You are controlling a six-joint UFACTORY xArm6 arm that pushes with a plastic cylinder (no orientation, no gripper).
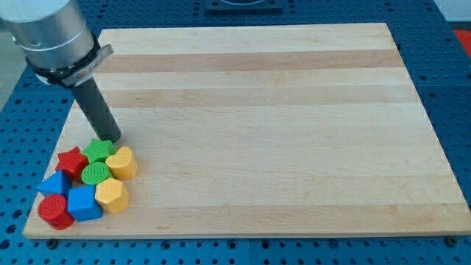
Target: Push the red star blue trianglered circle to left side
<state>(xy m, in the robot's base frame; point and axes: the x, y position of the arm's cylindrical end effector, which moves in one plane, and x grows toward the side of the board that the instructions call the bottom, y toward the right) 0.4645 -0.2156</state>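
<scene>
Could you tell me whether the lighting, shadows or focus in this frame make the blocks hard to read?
Camera view: even, soft light, no glare on the board; my tip casts only a faint shadow; the red star and its neighbours are sharp, colours clear.

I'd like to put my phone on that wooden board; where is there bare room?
Everything right of the yellow heart and above my tip is bare board, out to its top, right and bottom edges. The bottom-left corner is crowded: red star, green blocks, blue blocks, red circle, yellow blocks, packed together.
</scene>
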